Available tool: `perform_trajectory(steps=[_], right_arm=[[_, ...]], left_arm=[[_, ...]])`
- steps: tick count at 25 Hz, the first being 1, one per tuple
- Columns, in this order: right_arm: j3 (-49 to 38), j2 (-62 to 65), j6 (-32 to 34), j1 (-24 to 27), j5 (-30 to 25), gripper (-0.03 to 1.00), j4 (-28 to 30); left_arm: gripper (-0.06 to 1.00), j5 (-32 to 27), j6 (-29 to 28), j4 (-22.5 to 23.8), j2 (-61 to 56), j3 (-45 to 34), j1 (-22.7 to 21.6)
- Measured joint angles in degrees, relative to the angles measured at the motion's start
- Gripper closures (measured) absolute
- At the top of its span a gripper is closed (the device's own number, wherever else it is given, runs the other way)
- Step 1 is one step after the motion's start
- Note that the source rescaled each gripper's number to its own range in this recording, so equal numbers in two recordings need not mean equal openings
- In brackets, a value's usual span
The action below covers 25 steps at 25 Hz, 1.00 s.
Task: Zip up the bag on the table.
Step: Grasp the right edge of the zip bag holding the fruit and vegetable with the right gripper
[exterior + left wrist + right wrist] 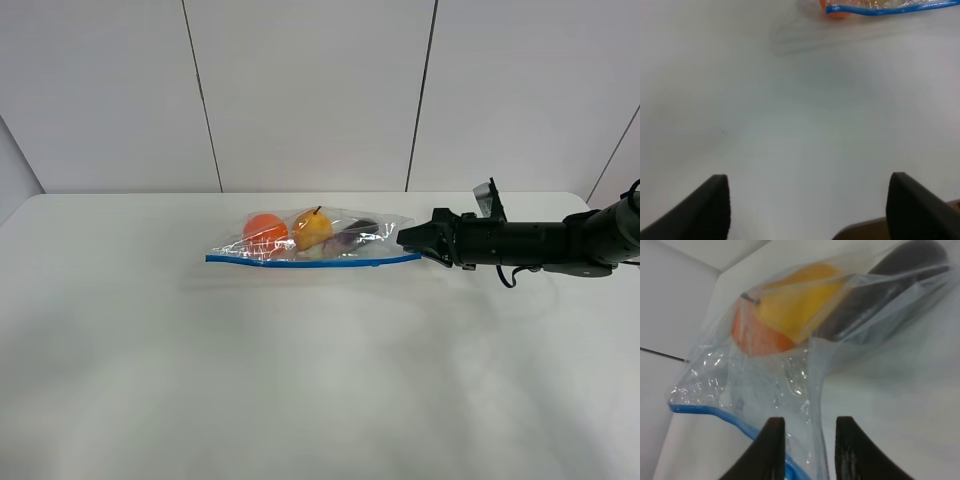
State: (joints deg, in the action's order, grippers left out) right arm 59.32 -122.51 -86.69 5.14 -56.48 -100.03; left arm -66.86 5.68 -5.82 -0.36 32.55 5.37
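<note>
1. Currently the bag (310, 240) lies flat on the table (300, 380), a little toward 12 o'clock from the table's middle in the high view. Its blue zipper strip (310, 262) runs along its 6 o'clock edge.
2. The right gripper (405, 238) sits at the bag's 3 o'clock end. Its jaws are narrowed but with a gap showing, and they straddle the clear film and the end of the blue strip. I cannot tell whether the pads touch the plastic.
3. The left gripper (807, 200) hangs over bare table well apart from the bag, jaws spread wide and holding nothing.
4. Step in hand, as I judge it: taking hold of the zipper at its 3 o'clock end.
5. Next move calls for a firm pinch on the strip, then a straight run toward 9 o'clock. The free left arm may need to pin the bag so it does not slide.
</note>
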Motion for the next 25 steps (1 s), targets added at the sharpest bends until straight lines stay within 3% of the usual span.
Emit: perform_trajectory(steps=[5, 10, 12, 17, 25], right_arm=[[0.0, 0.0, -0.4, 0.0, 0.6, 0.52, 0.0], [0.0, 0.0, -0.9, 0.0, 0.8, 0.19, 0.0], [0.0, 0.0, -1.0, 0.0, 1.0, 0.14, 0.0], [0.0, -0.5, -2.0, -0.1, 2.0, 0.13, 0.0], [5.5, -7.9, -3.1, -5.0, 2.6, 0.13, 0.1]], left_arm=[[-0.06, 0.0, 0.0, 0.0, 0.0, 0.0, 0.0], [-0.06, 0.0, 0.0, 0.0, 0.0, 0.0, 0.0], [-0.06, 0.0, 0.0, 0.0, 0.0, 0.0, 0.0], [-0.06, 0.0, 0.0, 0.0, 0.0, 0.0, 0.0], [-0.06, 0.0, 0.0, 0.0, 0.0, 0.0, 0.0]])
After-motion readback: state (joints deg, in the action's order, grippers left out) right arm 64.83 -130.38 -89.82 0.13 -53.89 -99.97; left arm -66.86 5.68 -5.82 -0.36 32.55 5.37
